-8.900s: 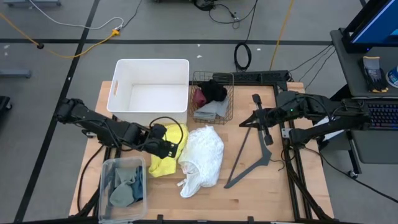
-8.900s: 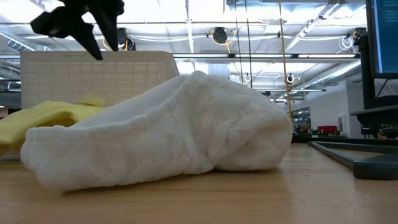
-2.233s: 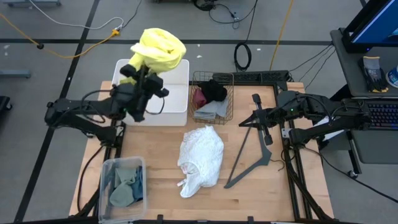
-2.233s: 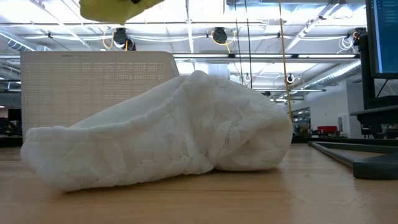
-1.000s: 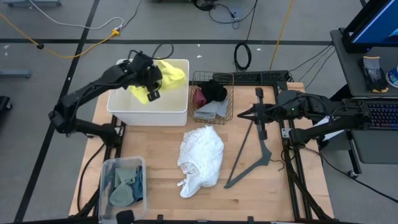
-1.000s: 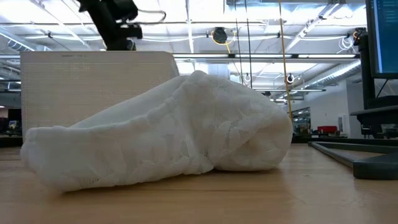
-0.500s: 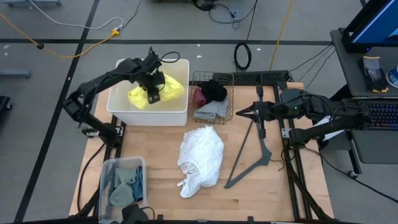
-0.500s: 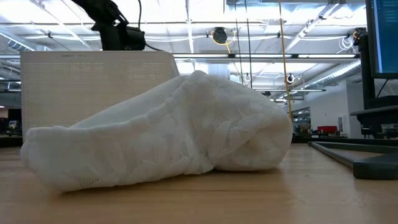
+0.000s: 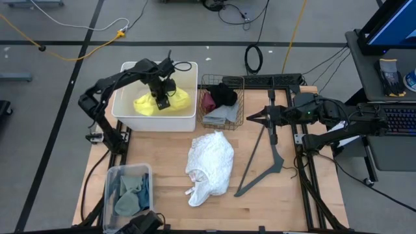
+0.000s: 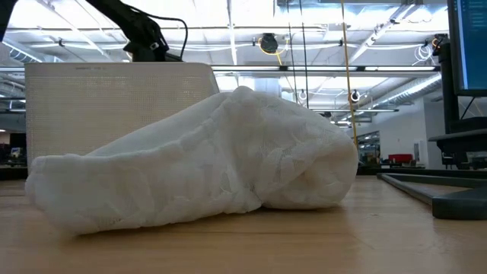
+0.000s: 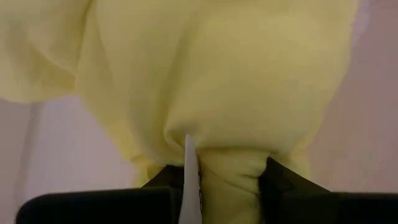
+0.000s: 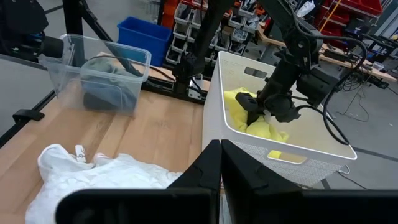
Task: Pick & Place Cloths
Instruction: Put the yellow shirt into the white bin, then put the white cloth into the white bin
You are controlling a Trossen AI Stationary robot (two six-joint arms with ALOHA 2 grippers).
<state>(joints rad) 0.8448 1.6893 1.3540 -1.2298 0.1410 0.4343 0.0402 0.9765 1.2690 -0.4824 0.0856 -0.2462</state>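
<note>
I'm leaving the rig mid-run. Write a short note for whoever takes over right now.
Left pincer: down inside the white bin, shut on the yellow cloth, not yet released.
Right pincer: shut, empty, waiting beside the wire basket, by the black metal bar.
Done: yellow cloth is in the bin.
Left: white cloth lies mid-table; maroon, black and grey cloths sit in the wire basket; teal and green cloths sit in the clear tub.
</note>
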